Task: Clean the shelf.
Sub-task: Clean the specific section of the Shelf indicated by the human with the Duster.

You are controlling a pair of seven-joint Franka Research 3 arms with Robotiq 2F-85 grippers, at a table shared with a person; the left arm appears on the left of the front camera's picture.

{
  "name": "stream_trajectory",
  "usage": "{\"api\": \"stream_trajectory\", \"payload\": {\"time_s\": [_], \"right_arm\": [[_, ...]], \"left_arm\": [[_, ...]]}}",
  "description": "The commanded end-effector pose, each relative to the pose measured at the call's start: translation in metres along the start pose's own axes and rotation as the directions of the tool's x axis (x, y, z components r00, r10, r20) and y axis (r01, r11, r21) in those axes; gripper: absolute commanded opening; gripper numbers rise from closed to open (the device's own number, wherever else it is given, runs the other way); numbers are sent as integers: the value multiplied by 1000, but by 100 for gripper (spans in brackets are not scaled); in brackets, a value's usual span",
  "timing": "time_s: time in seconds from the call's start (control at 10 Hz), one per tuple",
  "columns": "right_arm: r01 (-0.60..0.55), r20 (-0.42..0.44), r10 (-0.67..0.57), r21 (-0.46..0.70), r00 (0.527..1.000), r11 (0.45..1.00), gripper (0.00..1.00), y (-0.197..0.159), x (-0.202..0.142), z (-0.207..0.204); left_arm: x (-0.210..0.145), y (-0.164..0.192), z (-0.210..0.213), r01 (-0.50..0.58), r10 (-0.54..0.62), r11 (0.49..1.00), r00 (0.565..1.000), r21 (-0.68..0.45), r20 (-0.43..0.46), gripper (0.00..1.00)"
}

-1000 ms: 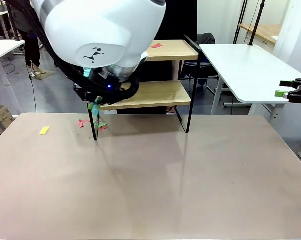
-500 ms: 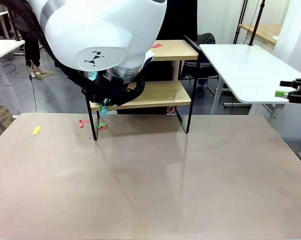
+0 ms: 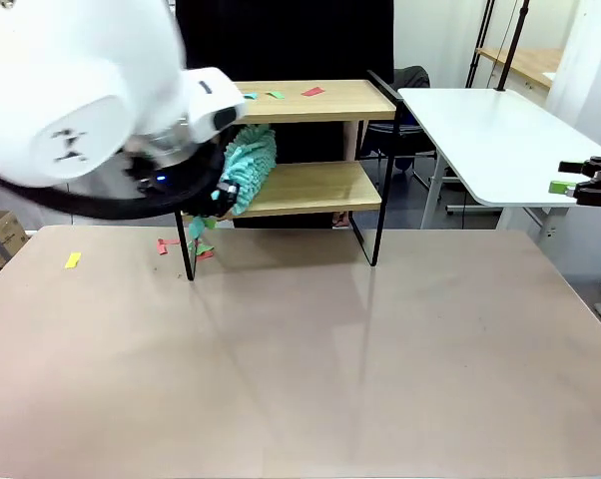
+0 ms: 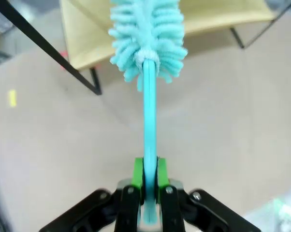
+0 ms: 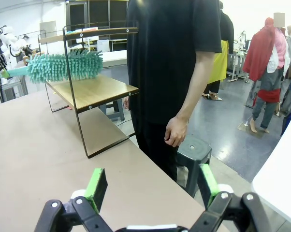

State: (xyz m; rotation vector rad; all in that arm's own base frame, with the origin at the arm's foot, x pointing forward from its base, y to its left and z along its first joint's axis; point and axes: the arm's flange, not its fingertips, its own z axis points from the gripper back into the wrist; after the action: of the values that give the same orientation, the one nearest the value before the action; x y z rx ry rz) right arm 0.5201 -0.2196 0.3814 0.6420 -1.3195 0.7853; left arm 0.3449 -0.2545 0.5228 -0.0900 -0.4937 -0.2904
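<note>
Beige tabletop [image 3: 380,349] beneath two-tier shelf [image 3: 310,190]

shelf [image 3: 320,187]: light wood boards, black frame.
duster [image 4: 148,34]: turquoise, head and handle.
left gripper [image 4: 149,181], right gripper [image 5: 152,186]: black, green pads [image 4: 138,169].
table [image 3: 330,349]: pinkish beige.
scrap [image 3: 72,259] on table: yellow.

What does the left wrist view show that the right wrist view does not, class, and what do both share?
Left wrist view, not the right: a yellow scrap on the table. Right wrist view, not the left: the open right gripper, a person in black with one hand hanging, and a stool. Both: the left gripper on the duster handle, and the duster's turquoise head by the shelf.
</note>
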Motion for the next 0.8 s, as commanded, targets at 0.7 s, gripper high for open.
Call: {"api": "stream_trajectory", "payload": {"time_s": [0.7], "right_arm": [[11, -14, -11, -10, 1000, 1000, 100, 1, 6, -2]], "left_arm": [[-53, 144, 93, 389, -531, 711, 843, -586, -86, 13]]}}
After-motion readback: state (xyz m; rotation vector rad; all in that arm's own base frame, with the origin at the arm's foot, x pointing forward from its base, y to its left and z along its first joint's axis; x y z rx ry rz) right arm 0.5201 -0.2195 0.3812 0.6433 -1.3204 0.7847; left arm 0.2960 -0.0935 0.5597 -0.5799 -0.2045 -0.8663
